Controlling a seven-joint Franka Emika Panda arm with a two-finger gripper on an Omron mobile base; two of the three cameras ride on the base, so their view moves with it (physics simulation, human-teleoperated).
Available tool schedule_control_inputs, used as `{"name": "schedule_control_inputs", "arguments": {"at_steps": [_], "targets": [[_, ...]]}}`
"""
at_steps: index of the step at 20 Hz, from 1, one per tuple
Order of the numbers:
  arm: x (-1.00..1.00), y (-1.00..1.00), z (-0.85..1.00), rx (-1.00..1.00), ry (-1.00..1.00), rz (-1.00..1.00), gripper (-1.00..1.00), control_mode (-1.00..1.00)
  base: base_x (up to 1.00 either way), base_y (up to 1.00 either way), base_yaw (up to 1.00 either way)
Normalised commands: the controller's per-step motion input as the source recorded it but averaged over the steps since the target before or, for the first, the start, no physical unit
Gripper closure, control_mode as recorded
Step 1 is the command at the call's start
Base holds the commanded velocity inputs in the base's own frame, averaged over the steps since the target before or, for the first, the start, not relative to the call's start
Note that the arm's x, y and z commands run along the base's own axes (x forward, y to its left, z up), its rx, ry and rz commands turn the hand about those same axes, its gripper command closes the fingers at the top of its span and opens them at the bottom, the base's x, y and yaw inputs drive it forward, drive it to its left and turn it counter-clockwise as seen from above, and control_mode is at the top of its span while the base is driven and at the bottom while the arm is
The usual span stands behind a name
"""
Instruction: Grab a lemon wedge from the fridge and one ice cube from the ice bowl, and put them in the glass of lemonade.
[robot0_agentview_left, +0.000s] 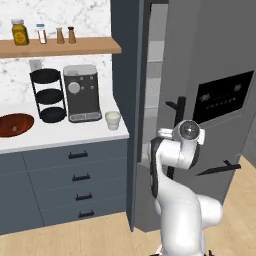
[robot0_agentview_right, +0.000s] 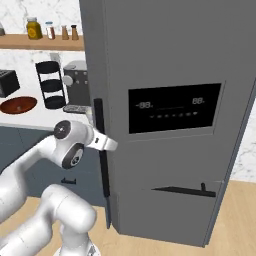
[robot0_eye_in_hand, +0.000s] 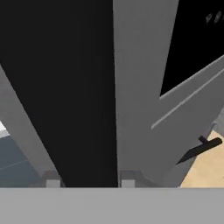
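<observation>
Your gripper sits right up against the fridge's vertical black bar handle. In the hand view that handle is a broad dark band running from top to bottom between the two fingertips, one tip on each side of it. The tips themselves are mostly cut off by the lower edge, so you cannot tell whether they are pressing on the bar or merely flanking it.

From the right base view the hand is in sight in front of the wrist and reaches to the handle at the fridge door's left edge. In the left base view the wrist blocks the hand, with the handle showing just above and below it.

The fridge door stands ajar: the left base view shows a narrow slit along its left edge with pale grey shelves stacked inside. Nothing on them can be made out through that gap, so you cannot see the lemon wedge from here.

Out on the white counter to the left, the glass of lemonade stands near the counter's right end, just beside the coffee machine. The ice bowl lies well apart from it at the left edge, partly cut off, and any ice cube inside is too small to tell. A black three-tier rack stands between the bowl and the machine.
</observation>
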Motion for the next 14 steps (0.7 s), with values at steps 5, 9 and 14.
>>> {"name": "schedule_control_inputs", "arguments": {"at_steps": [5,9,14], "targets": [[-1.0,-0.68,0.28,0.09,0.42,-0.11,1.0,-1.0,0.0,0.0,0.0],[-1.0,-0.93,0.11,0.11,0.34,-0.09,1.0,-1.0,0.0,0.0,0.0],[-1.0,-1.0,0.04,0.11,0.24,-0.08,1.0,-1.0,0.0,0.0,0.0]]}}
